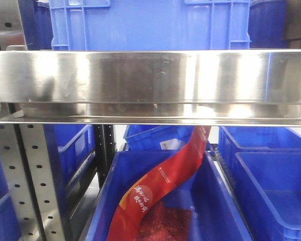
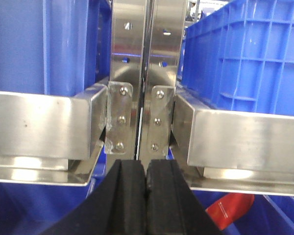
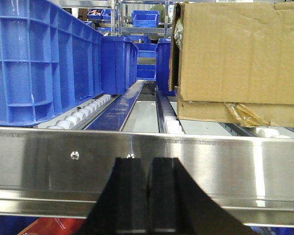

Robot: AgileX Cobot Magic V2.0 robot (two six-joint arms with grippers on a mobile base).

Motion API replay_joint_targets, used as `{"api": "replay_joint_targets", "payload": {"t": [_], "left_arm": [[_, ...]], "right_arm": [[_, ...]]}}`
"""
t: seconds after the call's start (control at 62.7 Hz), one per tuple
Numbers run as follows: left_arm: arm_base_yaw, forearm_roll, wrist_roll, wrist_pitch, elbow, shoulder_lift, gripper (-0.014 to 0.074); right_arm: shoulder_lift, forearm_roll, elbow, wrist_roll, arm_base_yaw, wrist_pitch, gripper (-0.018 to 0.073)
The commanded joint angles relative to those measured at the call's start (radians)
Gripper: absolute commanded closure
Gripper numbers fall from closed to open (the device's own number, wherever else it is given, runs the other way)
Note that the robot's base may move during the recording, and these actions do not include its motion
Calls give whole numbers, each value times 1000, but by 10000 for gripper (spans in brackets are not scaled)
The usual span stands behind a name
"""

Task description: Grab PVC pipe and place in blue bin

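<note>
left end effector [image 2: 146,188] black pads pressed together, empty, right end effector [image 3: 147,196] likewise, brushed steel rail [image 3: 147,161]

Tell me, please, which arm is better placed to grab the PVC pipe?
Neither clearly: no pipe shows. The left claw and right claw are both shut, each facing steel shelving.

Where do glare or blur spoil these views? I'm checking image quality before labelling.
Front view: bright glare bands wash out the steel shelf rail, and the red bag below looks soft. Left wrist view: the shut left gripper is dark and blurred at the bottom edge, with mild sheen on the steel brackets. Right wrist view: the cardboard box is sharp; the right gripper is underexposed.
</note>
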Motion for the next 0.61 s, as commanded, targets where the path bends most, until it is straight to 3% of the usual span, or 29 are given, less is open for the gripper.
{"api": "replay_joint_targets", "payload": {"t": [0.0,0.159,0.59], "left_arm": [[2,-2,0,-24,-1,-7,707],[2,-2,0,-103,-1,-7,707],[2,-2,0,-107,-1,-7,707]], "right_arm": [[-3,4,3,-4,-6,-22,727],[-3,4,3,-4,-6,-22,727],[-3,4,3,-4,-6,-22,727]]}}
